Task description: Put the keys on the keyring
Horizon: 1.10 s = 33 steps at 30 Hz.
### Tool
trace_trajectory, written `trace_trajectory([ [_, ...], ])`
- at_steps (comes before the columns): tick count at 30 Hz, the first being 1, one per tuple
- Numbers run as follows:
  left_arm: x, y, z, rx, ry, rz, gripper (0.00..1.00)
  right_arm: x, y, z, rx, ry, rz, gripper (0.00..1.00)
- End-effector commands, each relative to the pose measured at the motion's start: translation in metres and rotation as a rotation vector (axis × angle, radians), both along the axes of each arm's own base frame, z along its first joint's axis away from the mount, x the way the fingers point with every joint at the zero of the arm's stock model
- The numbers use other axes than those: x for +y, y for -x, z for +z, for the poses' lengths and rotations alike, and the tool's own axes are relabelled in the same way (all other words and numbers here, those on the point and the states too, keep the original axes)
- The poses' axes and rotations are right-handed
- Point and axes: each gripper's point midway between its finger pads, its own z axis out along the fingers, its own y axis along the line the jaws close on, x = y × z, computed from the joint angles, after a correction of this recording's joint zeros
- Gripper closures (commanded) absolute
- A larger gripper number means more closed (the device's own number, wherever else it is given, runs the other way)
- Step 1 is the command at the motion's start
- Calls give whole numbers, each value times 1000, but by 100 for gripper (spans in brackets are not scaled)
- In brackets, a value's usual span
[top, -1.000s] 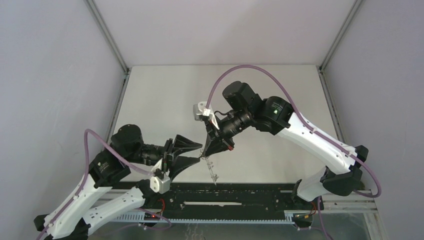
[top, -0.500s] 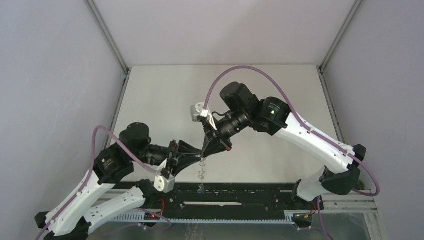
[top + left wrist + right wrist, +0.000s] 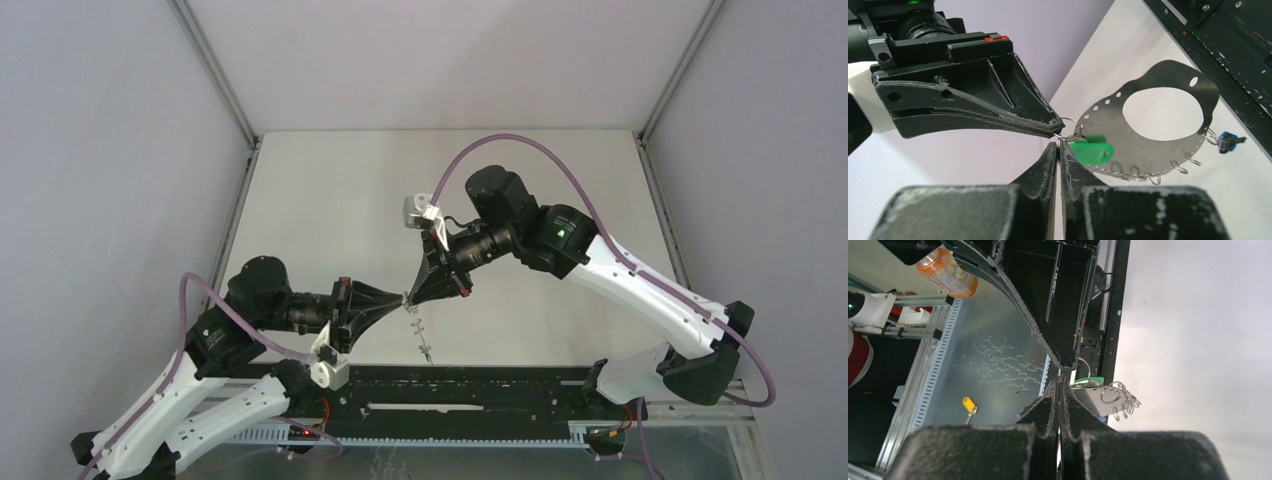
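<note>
Hanging the keyring (image 3: 1128, 150) off the worktop (image 3: 330, 200) leaves its loops reachable: your right tool (image 3: 1057, 129) is clamped shut on a rim loop (image 3: 1065, 122); blue key (image 3: 1228, 142) dangles at 3 o'clock. Your left tool (image 3: 1058, 148), closed to a slit, sits by the green key (image 3: 1091, 151); grip unclear.

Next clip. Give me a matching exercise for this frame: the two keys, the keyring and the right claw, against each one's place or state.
1 green key
2 blue key
3 keyring
4 right claw

A shut
B dangling at the rim, far from both claws
C right beside the left claw
D off the table, hanging at the claw tips

Pairs: 1-C, 2-B, 3-D, 4-A
</note>
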Motion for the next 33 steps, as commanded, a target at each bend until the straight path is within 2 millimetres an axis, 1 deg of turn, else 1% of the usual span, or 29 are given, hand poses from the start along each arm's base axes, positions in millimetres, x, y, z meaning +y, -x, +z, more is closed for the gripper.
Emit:
trace_trajectory([
  [1, -3, -6, 4, -68, 31, 16, 94, -1, -5, 35, -32, -135, -40, 100],
  [6, -4, -5, 2, -93, 26, 2, 100, -2, -12, 35, -21, -143, -83, 100],
  [11, -3, -7, -5, -132, 13, 5, 100, -5, -19, 35, -6, -174, -133, 100],
  [16, -4, -9, -13, -189, -4, 9, 100, -8, -27, 46, -1, -246, -188, 100],
  [21, -5, -11, -16, -235, -14, 13, 100, -10, -30, 56, 6, -323, -246, 100],
  [23, -6, -11, -15, -227, -13, 14, 98, -11, -32, 57, 16, -351, -271, 100],
  [25, -8, -11, -16, -219, -11, 12, 90, -12, -31, 59, 18, -378, -286, 100],
  [27, -9, -11, -15, -199, -6, 13, 89, -12, -31, 60, 21, -405, -302, 100],
  [30, -11, -9, -7, -121, 31, 21, 88, -11, -29, 64, 25, -455, -320, 100],
  [33, -13, -10, 7, -7, 81, 49, 87, -14, -27, 67, 15, -516, -343, 100],
])
